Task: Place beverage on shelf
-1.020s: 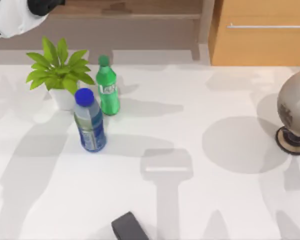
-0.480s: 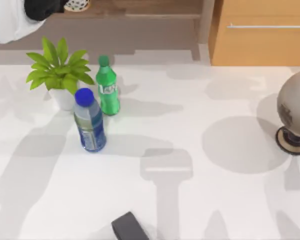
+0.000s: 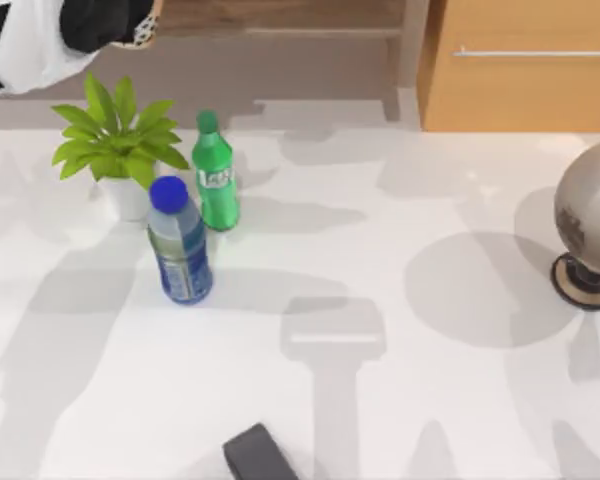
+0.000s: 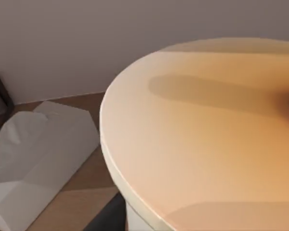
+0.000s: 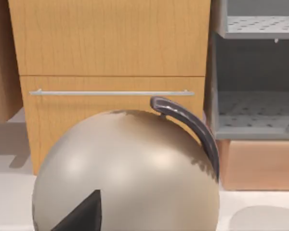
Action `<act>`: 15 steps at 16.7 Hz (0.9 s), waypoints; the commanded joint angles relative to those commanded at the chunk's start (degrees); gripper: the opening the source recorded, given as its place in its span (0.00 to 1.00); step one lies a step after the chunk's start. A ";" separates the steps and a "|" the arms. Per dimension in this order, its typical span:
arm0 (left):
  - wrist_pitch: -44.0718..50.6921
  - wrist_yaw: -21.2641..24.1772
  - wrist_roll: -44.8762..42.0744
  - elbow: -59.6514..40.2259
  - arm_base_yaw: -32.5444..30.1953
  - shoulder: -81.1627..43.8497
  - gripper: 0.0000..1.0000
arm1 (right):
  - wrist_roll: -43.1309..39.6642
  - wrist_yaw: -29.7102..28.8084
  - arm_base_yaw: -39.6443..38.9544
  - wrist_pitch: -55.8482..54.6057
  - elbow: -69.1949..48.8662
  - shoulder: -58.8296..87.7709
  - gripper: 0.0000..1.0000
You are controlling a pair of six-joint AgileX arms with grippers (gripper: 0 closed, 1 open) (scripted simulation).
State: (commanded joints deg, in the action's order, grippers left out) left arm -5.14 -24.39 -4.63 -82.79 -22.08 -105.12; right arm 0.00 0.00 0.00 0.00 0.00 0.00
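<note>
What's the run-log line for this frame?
left arm: over shelf, top-left corner | beverage: at left end effector, over shelf | right arm: parked | bottles, plant: on table

White table [image 3: 430, 400] — orange-wood cabinet [image 3: 525, 90] behind.

Two bottles [image 3: 195, 205], one plant [image 3: 115, 145], one globe [image 3: 590, 225], perhaps one cup [image 3: 145, 25].

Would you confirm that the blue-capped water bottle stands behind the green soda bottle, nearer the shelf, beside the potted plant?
Not quite: in the top view the blue-capped water bottle stands in front of the green soda bottle, farther from the shelf. It is the green one that is nearer the shelf. Both do stand beside the potted plant.
</note>
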 joint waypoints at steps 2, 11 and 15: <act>-3.18 1.89 1.46 -2.46 0.68 -2.73 0.00 | 0.00 0.00 0.00 0.00 0.00 0.00 1.00; -10.54 7.38 7.09 -6.95 2.29 -9.43 0.00 | 0.00 0.00 0.00 0.00 0.00 0.00 1.00; -10.54 7.38 7.09 -6.95 2.29 -9.43 0.30 | 0.00 0.00 0.00 0.00 0.00 0.00 1.00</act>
State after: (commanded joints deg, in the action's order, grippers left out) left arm -15.68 -17.01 2.46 -89.74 -19.79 -114.56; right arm 0.00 0.00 0.00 0.00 0.00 0.00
